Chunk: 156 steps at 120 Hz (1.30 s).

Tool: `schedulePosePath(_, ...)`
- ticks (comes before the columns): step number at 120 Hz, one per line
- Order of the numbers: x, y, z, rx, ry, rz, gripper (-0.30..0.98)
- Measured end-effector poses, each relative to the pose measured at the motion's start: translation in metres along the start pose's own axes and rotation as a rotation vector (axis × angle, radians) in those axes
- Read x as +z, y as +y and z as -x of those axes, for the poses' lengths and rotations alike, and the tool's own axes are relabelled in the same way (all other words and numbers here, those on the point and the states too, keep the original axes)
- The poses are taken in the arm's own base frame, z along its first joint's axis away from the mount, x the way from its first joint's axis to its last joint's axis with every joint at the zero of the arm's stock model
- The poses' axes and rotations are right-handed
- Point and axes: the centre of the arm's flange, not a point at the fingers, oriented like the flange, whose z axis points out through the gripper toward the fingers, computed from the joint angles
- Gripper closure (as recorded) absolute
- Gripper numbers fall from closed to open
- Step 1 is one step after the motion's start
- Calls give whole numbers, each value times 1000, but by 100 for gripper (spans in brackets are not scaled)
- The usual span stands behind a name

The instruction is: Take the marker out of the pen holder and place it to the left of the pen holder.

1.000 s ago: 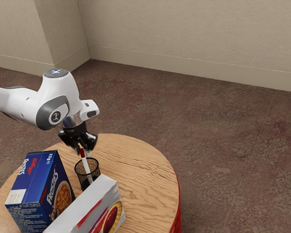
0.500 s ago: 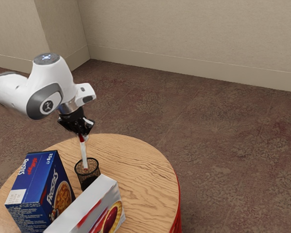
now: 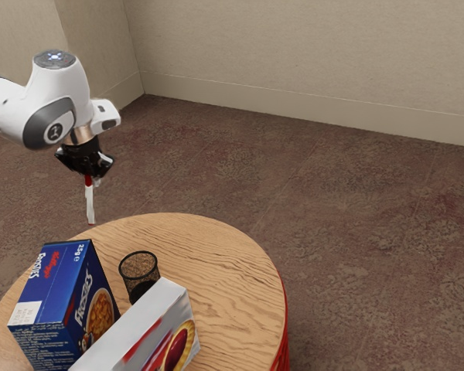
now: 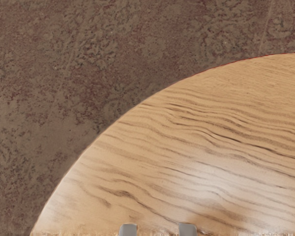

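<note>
One black two-finger gripper [image 3: 91,177] grasps one white marker [image 3: 90,205] by its red upper end, tip down in the air, apart from one black mesh pen holder [image 3: 141,279], which stands on a round wood-grain table [image 3: 224,267] near a blue Frosties box [image 3: 52,287].

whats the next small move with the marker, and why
I'd probably ease the marker down toward bare wood on the round table, left of the mesh pen holder: it hangs upright from the gripper, clear of the holder, its white end touching nothing.
</note>
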Motion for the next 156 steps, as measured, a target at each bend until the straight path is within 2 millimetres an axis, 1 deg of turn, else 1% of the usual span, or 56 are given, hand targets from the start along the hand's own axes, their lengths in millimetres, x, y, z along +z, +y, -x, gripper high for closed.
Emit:
schedulePosePath(17, 23, -20, 2, 3, -48, -17, 76)
schedulePosePath(26, 44, -26, 4, 14, -88, -23, 76)
schedulePosePath(40, 69, -34, 6, 27, -135, -28, 76)
schedulePosePath(49, 82, -34, 8, 39, -158, -24, 76)
schedulePosePath(59, 92, -24, 8, 68, -170, -17, 75)
schedulePosePath(71, 94, -11, 8, 104, -168, 0, 52)
schedulePosePath(81, 89, -10, 6, 119, -156, 8, 35)
schedulePosePath(85, 79, -13, 3, 120, -135, 9, 30)
schedulePosePath(92, 46, -22, -10, 114, -66, 10, 23)
schedulePosePath(96, 24, -28, -17, 109, -21, 9, 20)
schedulePosePath(107, -35, -43, -29, 100, 87, 5, 13)
schedulePosePath(111, -60, -48, -32, 93, 121, 5, 11)
schedulePosePath(114, -83, -49, -38, 85, 143, 6, 10)
schedulePosePath(118, -117, -40, -45, 85, 167, 13, 8)
schedulePosePath(126, -195, -2, -48, 120, 217, 38, 6)
schedulePosePath(128, -210, 5, -47, 125, 220, 43, 6)
schedulePosePath(131, -228, 9, -42, 124, 218, 47, 5)
schedulePosePath(135, -242, 9, -37, 115, 200, 47, 4)
schedulePosePath(141, -253, 10, -30, 106, 165, 45, 3)
schedulePosePath(146, -255, 13, -25, 102, 132, 42, 3)
schedulePosePath(156, -253, 12, -18, 86, 71, 32, 2)
